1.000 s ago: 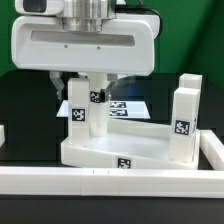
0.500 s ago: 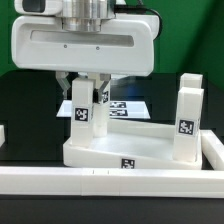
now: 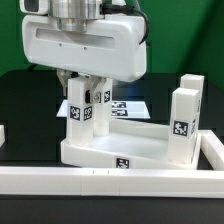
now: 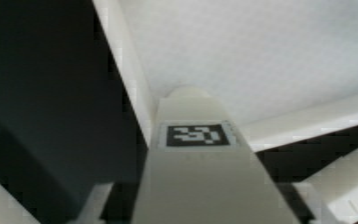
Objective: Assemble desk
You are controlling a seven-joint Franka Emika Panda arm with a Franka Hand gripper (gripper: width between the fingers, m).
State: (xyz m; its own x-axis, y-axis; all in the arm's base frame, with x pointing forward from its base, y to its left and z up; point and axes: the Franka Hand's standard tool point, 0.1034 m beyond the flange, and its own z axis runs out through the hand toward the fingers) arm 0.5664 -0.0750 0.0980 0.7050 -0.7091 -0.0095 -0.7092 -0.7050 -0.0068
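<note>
The desk slab (image 3: 120, 150) lies flat, a white rimmed panel with a tag on its front edge. One square white leg (image 3: 183, 115) stands upright at its corner on the exterior view's right. Another leg (image 3: 78, 112) stands at the corner on the exterior view's left, two tagged faces showing. My gripper (image 3: 80, 98) comes down from above and is shut on this leg. In the wrist view the leg (image 4: 197, 135) fills the middle, a finger (image 4: 98, 205) close against either side, and the slab (image 4: 247, 50) lies beyond. Behind the held leg rises a further white tagged upright (image 3: 103, 100).
A long white border rail (image 3: 110, 182) runs along the front and turns back at the exterior view's right (image 3: 212, 150). The marker board (image 3: 128, 106) lies flat behind the slab on the black table. A small white part (image 3: 3, 133) sits at the left edge.
The jaws have closed onto the left leg. The hand has since turned, and the leg now shows a second tagged face.
</note>
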